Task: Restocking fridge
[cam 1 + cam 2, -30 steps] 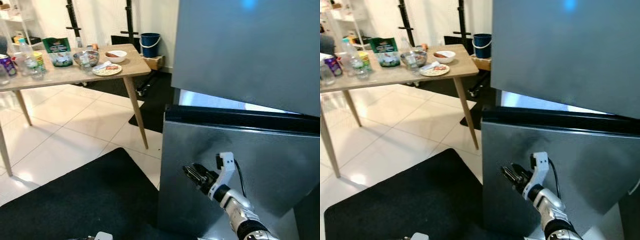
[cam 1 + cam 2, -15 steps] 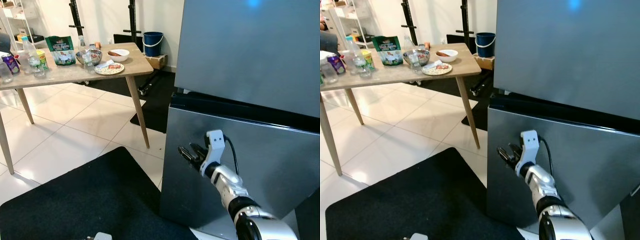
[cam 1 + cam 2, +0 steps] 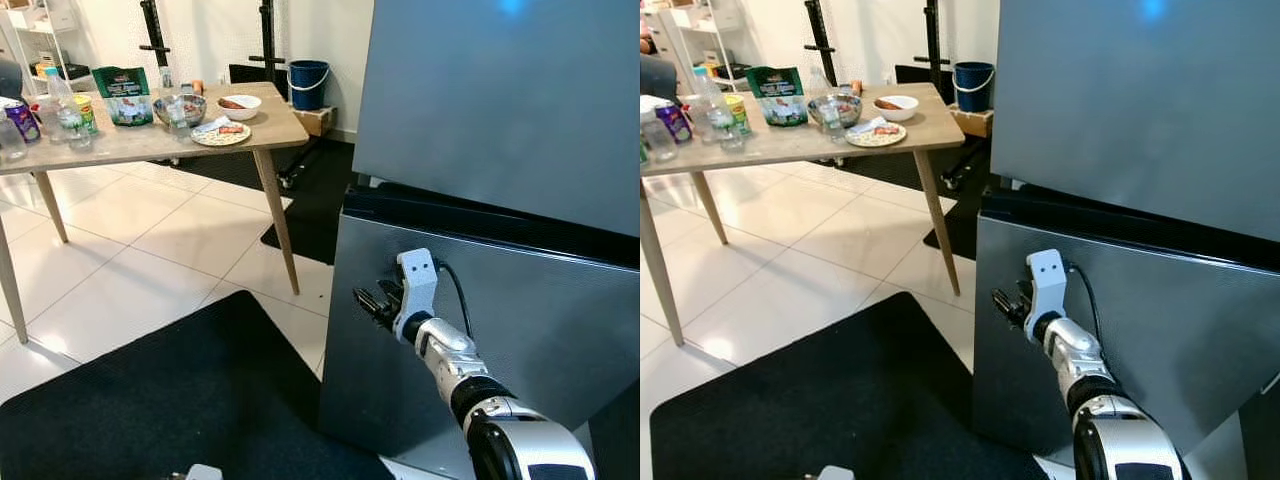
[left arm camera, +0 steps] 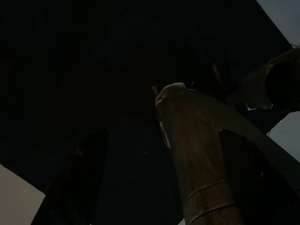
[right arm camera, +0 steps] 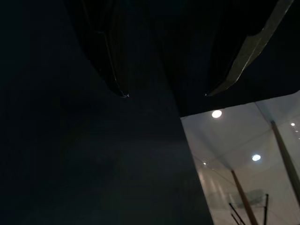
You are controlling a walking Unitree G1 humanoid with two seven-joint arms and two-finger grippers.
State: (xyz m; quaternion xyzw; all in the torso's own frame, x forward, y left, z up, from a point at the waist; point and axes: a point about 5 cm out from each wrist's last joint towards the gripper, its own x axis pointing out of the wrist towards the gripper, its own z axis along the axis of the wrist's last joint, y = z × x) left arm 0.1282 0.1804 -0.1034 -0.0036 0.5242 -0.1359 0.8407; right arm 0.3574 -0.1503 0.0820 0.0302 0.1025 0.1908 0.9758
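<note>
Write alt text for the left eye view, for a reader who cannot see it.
The right gripper reaches against the left edge of the grey fridge's lower door, below the dark gap under the upper door. To the left, a wooden table holds a plate, bowls, bottles and a green bag, above white tiles and a black mat.

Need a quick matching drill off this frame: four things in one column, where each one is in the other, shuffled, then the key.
Things:
1. blue bucket
2. white bowl
3. right gripper
4. black mat

Places:
A. on the wooden table, near its fridge-side end
B. on the tiled floor in front of the fridge
C. on a low box against the back wall
D. against the front of the fridge's lower door

Pairs: 1-C, 2-A, 3-D, 4-B
</note>
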